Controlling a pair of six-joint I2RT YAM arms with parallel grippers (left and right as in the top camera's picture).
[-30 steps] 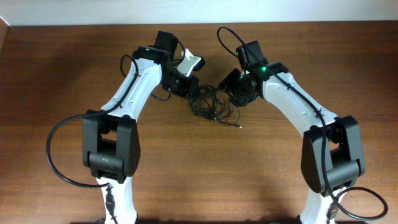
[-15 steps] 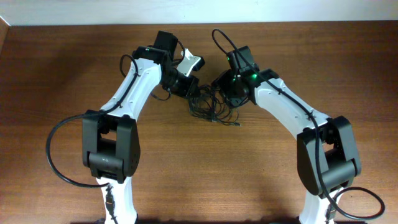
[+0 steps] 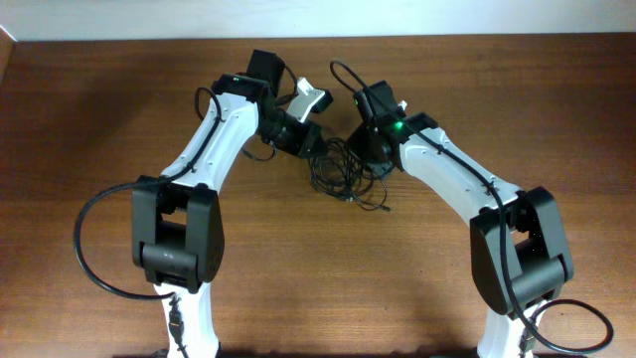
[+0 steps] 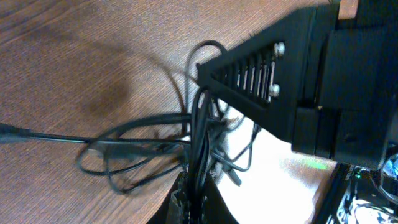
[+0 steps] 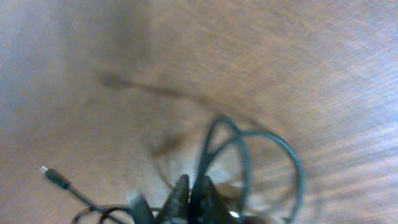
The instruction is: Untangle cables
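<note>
Cables [image 3: 338, 171] lie tangled on the table [image 3: 99, 109], just beside the left end effector [image 4: 193, 200], which is clamped on several strands. The right end effector [image 5: 191, 196] has swung in closer to the left end effector and closed, apparently on a loop. Both sides now look ready to pull apart. No containers are in view.

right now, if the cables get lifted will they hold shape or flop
Probably flop: the cables are thin and lie in loose loops. Likely light, and they'd move as one clump, since the strands cross. The free plug would likely dangle.
</note>
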